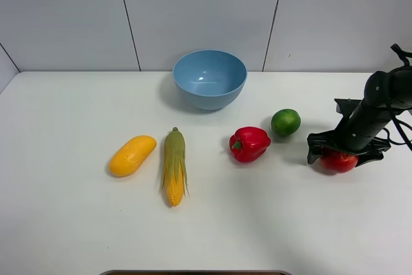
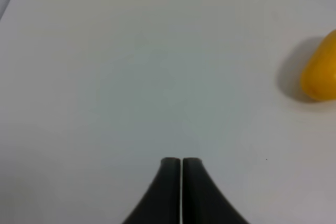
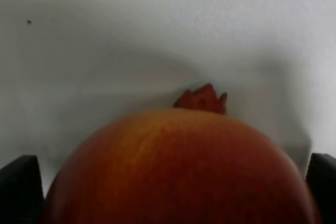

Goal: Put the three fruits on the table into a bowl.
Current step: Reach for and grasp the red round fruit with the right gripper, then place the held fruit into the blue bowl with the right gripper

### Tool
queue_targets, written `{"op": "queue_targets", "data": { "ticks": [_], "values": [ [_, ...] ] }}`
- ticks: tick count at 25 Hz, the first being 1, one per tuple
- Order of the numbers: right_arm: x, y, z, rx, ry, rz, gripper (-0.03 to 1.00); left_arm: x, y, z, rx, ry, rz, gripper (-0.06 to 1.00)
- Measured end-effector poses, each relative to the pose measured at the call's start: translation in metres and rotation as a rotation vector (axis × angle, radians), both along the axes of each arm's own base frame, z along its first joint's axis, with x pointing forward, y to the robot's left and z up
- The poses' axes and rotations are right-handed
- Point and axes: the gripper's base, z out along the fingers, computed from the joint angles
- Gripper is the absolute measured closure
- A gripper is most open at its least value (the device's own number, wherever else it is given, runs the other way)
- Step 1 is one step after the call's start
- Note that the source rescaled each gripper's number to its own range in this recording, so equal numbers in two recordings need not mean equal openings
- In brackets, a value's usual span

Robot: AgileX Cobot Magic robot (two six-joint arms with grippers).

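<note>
Pomegranate (image 1: 338, 161) on tabletop (image 1: 77, 223), far right, well apart from bowl (image 1: 212, 98). Right hand (image 1: 339, 152) straddles it, fingers (image 3: 21, 187) at widest sides; squeezing or not, cannot tell. Likely glossy, hard, slippery: grip at equator. Left hand (image 2: 181, 163) pressed together.

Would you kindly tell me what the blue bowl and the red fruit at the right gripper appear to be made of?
The bowl looks like glazed ceramic or hard plastic: glossy, with bright highlights inside. The red fruit has smooth, evenly shiny skin and a stiff little crown; possibly a plastic replica, though a real pomegranate cannot be excluded.
</note>
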Motion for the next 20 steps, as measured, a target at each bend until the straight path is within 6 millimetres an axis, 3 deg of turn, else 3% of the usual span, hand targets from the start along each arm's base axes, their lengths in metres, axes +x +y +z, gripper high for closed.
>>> {"op": "queue_targets", "data": {
  "ticks": [8, 10, 12, 20],
  "values": [
    [0.0018, -0.0002, -0.0038, -0.002, -0.006, 0.004, -0.03, 0.0, 0.0, 0.0, 0.001, 0.0, 0.0, 0.94],
    [0.0018, -0.0002, -0.0038, -0.003, -0.006, 0.005, 0.06, 0.0, 0.0, 0.0, 0.001, 0.0, 0.0, 0.94],
    [0.0018, -0.0002, -0.0038, -0.003, -0.006, 0.005, 0.24, 0.0, 0.0, 0.0, 0.0, 0.0, 0.0, 0.94],
    [0.0018, -0.0005, -0.004, -0.006, -0.006, 0.008, 0.24, 0.0, 0.0, 0.0, 0.001, 0.0, 0.0, 0.94]
  ]
}}
